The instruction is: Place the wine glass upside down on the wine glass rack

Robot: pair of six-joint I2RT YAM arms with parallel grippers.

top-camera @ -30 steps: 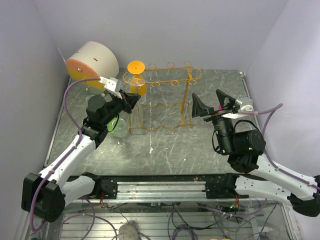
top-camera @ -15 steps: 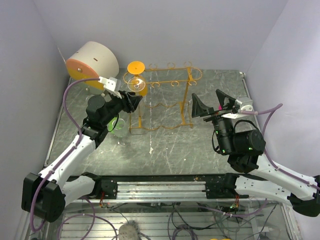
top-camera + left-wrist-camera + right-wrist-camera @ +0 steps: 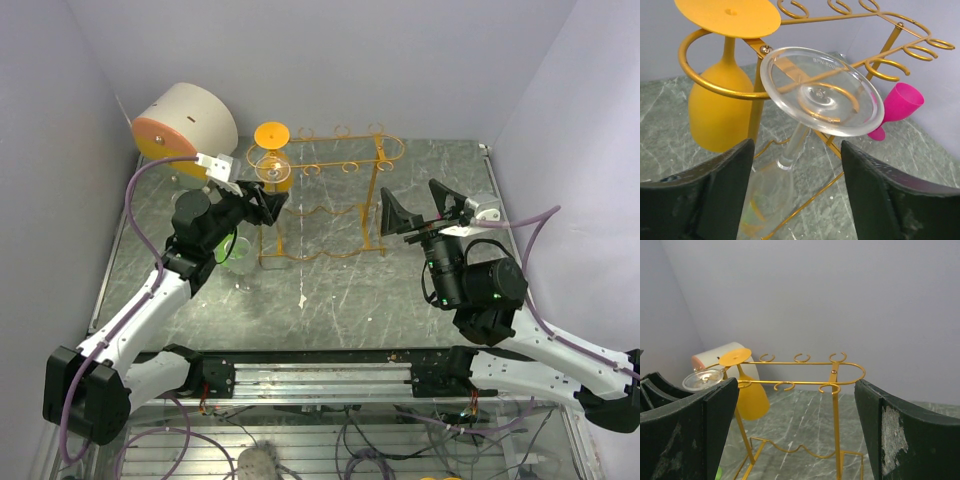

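The clear wine glass (image 3: 821,92) hangs upside down at the left end of the orange-gold wine glass rack (image 3: 890,45). Its round foot (image 3: 270,168) lies tilted on a front loop and its bowl hangs below. My left gripper (image 3: 796,150) is open, with a finger on each side of the stem and neither touching it. In the top view the left gripper (image 3: 265,203) sits just in front of the rack (image 3: 330,165). My right gripper (image 3: 413,200) is open and empty to the right of the rack. Its wrist view shows the rack (image 3: 795,363) and the clear foot (image 3: 702,380).
A yellow wine glass (image 3: 720,115) hangs upside down in the loop behind the clear one. A pink cup (image 3: 895,107) lies beyond the rack. A white cylinder with an orange face (image 3: 185,120) stands at the back left. A clear and green object (image 3: 238,252) sits under my left arm.
My left gripper has gone from shut on the glass stem to open. The clear wine glass stays hanging on the rack. The right gripper has barely moved.
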